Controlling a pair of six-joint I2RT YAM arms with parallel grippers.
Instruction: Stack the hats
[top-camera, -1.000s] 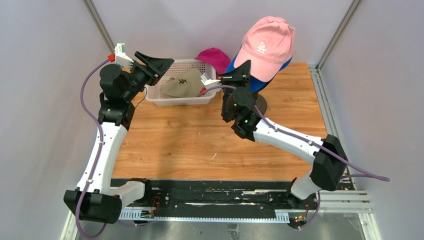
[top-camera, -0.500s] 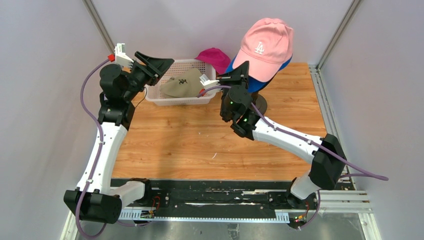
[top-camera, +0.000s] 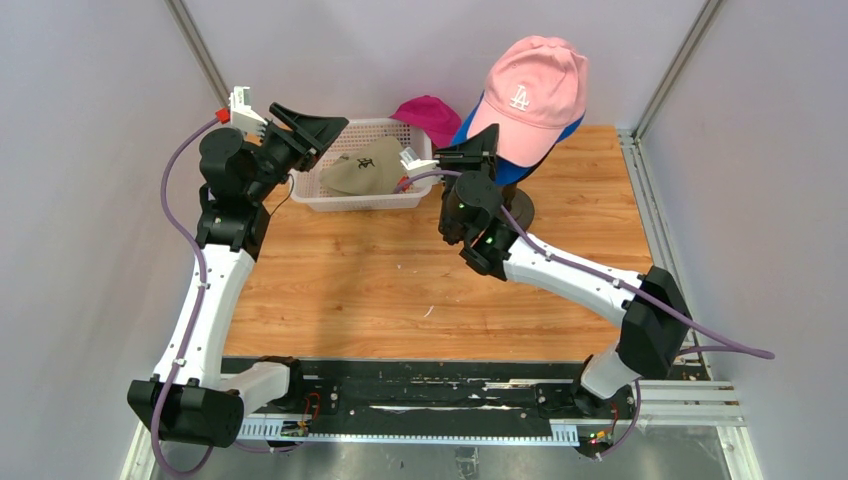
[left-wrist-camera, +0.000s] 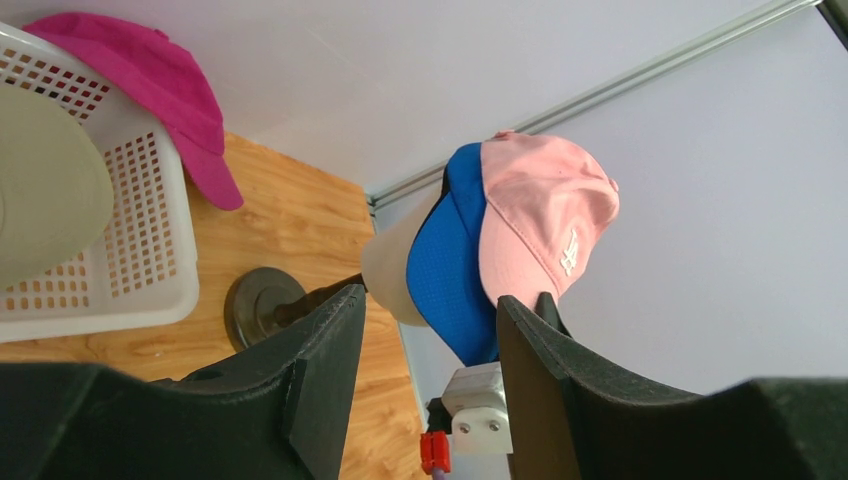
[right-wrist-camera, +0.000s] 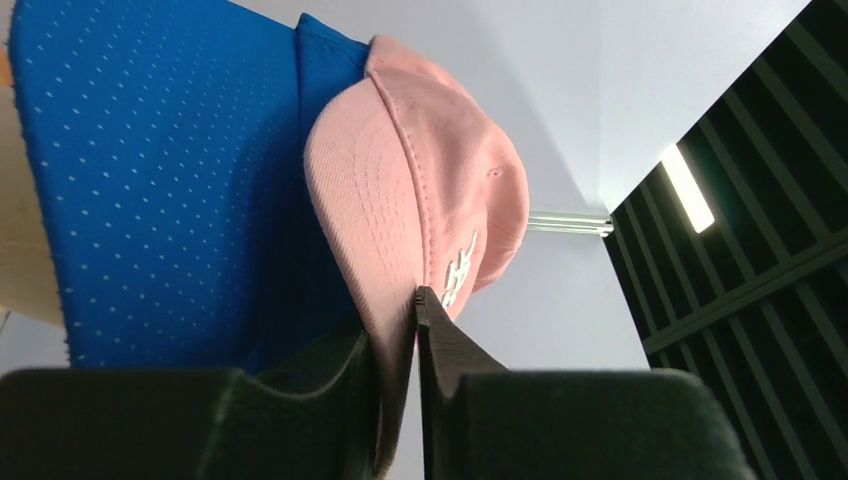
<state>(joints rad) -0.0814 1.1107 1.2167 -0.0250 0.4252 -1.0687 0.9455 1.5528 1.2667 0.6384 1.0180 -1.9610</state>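
Note:
The light pink cap (top-camera: 530, 92) sits on top of the royal blue cap (top-camera: 512, 168) on the cream mannequin head (left-wrist-camera: 392, 270) at the back right. My right gripper (top-camera: 487, 140) is shut on the pink cap's brim (right-wrist-camera: 385, 300). The blue cap (right-wrist-camera: 150, 180) fills the left of the right wrist view. The khaki cap (top-camera: 362, 170) lies in the white basket (top-camera: 320, 195). The magenta cap (top-camera: 430, 112) hangs over the basket's far right rim. My left gripper (top-camera: 325, 128) is open and empty above the basket's left end. The black cap is hidden.
The head's dark round base (top-camera: 522, 208) stands on the wooden table (top-camera: 400, 290) just behind my right wrist. Grey walls and metal frame posts (top-camera: 675, 65) close in the back and sides.
My right arm has shifted slightly left and back with the pink cap's brim in its jaws. The left arm has not moved.

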